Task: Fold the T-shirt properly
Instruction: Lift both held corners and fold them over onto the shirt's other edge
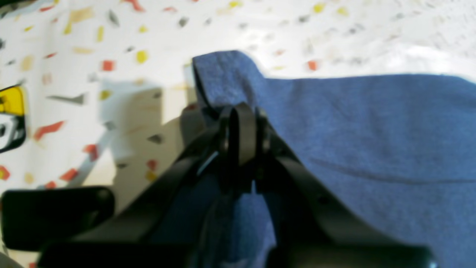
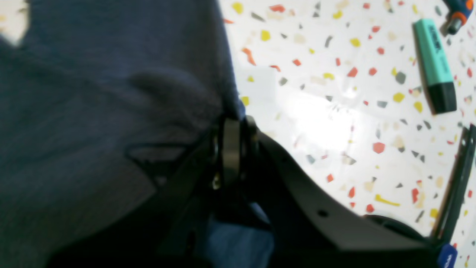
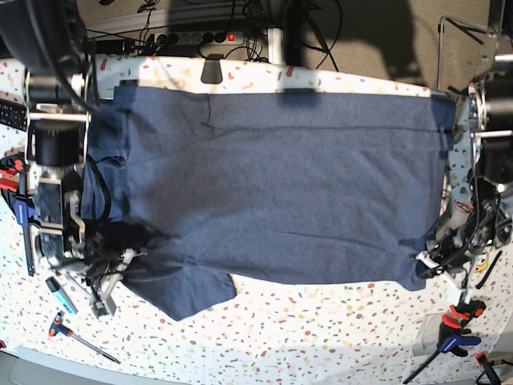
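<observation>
The terrazzo-patterned table [image 3: 321, 353] is carrying everything in the scene, its white surface flecked with red, yellow and grey chips. The T-shirt [image 3: 280, 184] is lying spread across most of the table in the base view, its plain dark blue side facing up and a short sleeve jutting out at the near left. One long edge is running along the far side of the table, close to the black power strip [image 3: 192, 38] behind it.

At the left of the base view, the right gripper [image 2: 232, 123] is pinching the T-shirt's edge, its jaws pressed together on a fold of the fabric. At the right of the base view, the left gripper [image 1: 241, 111] is likewise clamping a raised corner of the T-shirt, jaws closed on the cloth, with the fabric draping away to the right in the left wrist view.

A mint-green highlighter [image 2: 435, 65] with a black cap is lying on the bare table, well apart from the T-shirt. Just beyond it, the orange-and-blue end of a screwdriver [image 2: 458, 15] is showing at the picture's corner.
</observation>
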Robot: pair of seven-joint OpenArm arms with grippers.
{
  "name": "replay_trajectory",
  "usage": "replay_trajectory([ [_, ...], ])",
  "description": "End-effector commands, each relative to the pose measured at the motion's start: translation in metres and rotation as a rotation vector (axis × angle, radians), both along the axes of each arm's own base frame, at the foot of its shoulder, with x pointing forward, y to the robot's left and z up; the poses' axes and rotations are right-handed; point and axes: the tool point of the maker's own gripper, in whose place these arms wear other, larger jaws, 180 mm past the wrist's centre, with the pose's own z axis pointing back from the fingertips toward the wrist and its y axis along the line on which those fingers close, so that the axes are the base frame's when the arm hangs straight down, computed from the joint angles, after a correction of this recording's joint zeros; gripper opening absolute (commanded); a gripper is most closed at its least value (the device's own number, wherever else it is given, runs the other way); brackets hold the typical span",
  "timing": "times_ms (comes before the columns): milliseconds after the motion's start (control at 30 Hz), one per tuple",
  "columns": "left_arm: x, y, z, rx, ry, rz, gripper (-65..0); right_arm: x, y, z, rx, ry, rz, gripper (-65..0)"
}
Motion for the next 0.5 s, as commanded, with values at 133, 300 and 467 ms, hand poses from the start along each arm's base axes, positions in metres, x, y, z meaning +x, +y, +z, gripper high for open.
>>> replay_trajectory([
  [133,-0.007,0.017,0.032,-0.021,-0.134,0.009,-65.0,-0.014,-0.002,0.043,-0.007,-0.129,0.035,-65.0],
  [300,-0.035,0.015,0.043,-0.032,-0.181,-0.034,-65.0,-0.042,-0.017,0.055,0.049,-0.170,-0.023,-65.0],
  [467,-0.058,0.004,0.042,-0.001,-0.163,-0.100,-65.0,-0.075,-0.036,0.057,0.060,-0.200,-0.076,-65.0],
])
